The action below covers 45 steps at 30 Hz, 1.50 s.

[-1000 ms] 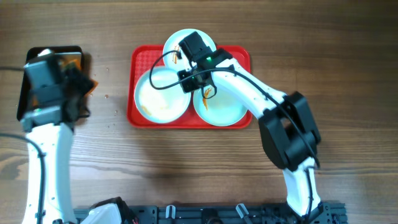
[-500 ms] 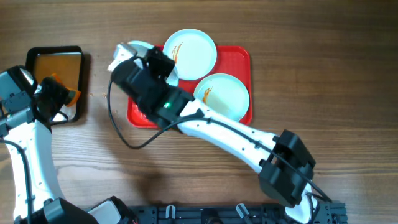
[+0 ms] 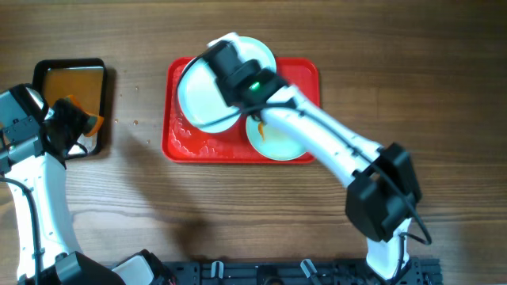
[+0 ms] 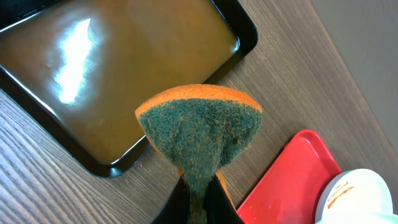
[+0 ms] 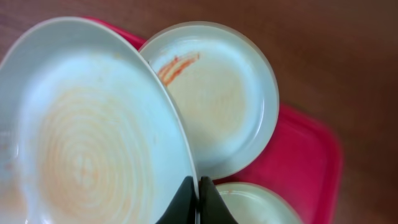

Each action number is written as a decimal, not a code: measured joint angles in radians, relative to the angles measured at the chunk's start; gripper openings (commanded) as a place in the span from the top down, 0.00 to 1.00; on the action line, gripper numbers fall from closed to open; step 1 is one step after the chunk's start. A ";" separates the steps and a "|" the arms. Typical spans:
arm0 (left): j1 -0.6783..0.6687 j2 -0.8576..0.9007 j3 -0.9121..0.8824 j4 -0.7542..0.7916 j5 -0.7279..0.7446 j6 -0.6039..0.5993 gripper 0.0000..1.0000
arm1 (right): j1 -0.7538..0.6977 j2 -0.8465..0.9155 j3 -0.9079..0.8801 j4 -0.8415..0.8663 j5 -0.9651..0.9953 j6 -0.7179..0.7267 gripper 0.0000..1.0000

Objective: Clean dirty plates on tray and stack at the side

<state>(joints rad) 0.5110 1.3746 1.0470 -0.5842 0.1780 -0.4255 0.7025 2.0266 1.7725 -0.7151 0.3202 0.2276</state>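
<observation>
— Where can a gripper pass?
— Over the table [image 3: 135,170] between pan [image 3: 71,62] and tray [image 3: 190,148], past the sponge [image 3: 89,123].
— Above the tray?
— Mostly blocked: the raised plate [image 3: 198,95] and right arm [image 3: 317,138] cross it.

The right jaws grip a plate [image 3: 200,96] over the tray [image 3: 176,147].

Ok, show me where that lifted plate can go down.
Bare wood between the pan and the tray, and right of the tray. The tray's left half lies free below the lifted plate; two plates crowd its back and right.
</observation>
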 measured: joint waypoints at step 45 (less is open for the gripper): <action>-0.306 0.092 -0.001 0.060 0.198 0.111 0.96 | -0.296 0.093 -0.376 0.631 -0.346 0.155 0.20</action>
<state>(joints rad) 0.2047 1.4670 1.0462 -0.5243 0.3763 -0.3145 0.4061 2.1201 1.3964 -0.0837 -0.0257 0.3828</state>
